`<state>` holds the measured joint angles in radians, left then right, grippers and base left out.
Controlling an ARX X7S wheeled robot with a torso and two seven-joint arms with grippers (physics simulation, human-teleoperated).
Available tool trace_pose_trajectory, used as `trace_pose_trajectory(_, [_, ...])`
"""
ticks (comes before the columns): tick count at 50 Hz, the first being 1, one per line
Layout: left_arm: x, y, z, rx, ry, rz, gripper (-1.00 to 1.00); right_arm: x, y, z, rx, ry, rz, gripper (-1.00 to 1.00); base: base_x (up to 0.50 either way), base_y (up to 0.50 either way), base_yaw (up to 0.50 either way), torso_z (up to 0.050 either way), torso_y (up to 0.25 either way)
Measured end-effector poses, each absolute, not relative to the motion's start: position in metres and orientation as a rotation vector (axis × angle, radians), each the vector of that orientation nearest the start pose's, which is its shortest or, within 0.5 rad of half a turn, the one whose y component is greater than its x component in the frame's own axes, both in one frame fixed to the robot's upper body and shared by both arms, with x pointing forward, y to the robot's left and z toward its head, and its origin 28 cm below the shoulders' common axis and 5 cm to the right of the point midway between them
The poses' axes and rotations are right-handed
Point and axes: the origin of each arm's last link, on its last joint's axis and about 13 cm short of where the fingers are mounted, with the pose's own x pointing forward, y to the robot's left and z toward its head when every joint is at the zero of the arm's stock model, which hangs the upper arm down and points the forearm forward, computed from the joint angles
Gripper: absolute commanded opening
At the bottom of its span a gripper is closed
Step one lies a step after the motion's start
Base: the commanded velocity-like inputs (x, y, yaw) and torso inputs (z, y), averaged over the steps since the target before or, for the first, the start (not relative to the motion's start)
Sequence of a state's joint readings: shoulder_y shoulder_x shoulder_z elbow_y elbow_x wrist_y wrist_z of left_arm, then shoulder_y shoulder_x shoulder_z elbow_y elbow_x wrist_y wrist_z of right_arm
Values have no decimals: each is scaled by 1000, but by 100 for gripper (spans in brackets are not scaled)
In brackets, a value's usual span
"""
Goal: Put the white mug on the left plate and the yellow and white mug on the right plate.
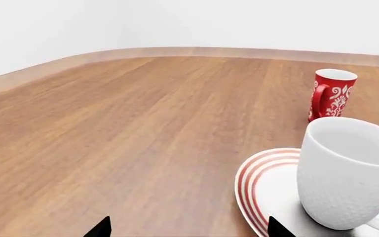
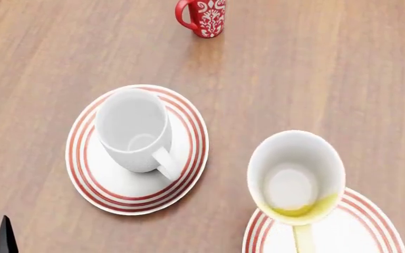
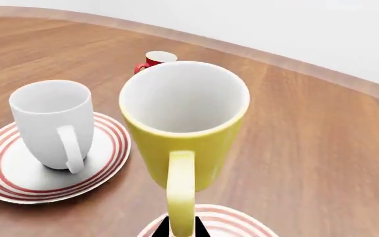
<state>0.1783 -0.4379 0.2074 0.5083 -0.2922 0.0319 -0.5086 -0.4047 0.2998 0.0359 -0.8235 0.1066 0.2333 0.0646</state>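
The white mug (image 2: 133, 129) stands upright on the left plate (image 2: 83, 174), handle toward me; it also shows in the left wrist view (image 1: 347, 173) and the right wrist view (image 3: 51, 123). My left gripper (image 1: 189, 232) is open and empty, low over the table beside the left plate (image 1: 262, 182); one of its fingertips (image 2: 6, 240) shows in the head view. My right gripper (image 3: 181, 229) is shut on the handle of the yellow and white mug (image 3: 183, 123). It holds the mug (image 2: 295, 179) upright over the far left rim of the right plate (image 2: 371, 226).
A red mug with white floral pattern (image 2: 206, 17) stands at the far side of the wooden table (image 2: 329, 79), beyond the left plate. It also shows in the left wrist view (image 1: 331, 94). A pale wall edges the table's far side.
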Motion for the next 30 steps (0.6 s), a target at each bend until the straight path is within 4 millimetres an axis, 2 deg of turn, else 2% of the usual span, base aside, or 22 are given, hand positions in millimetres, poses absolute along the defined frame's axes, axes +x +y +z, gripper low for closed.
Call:
trace_pose_trajectory(15, [162, 227, 86, -13, -258, 125, 100, 90, -136, 98, -148, -144, 51, -100, 0, 0, 0, 0, 1])
trace_pose_trajectory(30, [160, 226, 87, -13, -262, 124, 100, 76, -140, 81, -113, -112, 26, -100, 0, 0, 0, 0, 0])
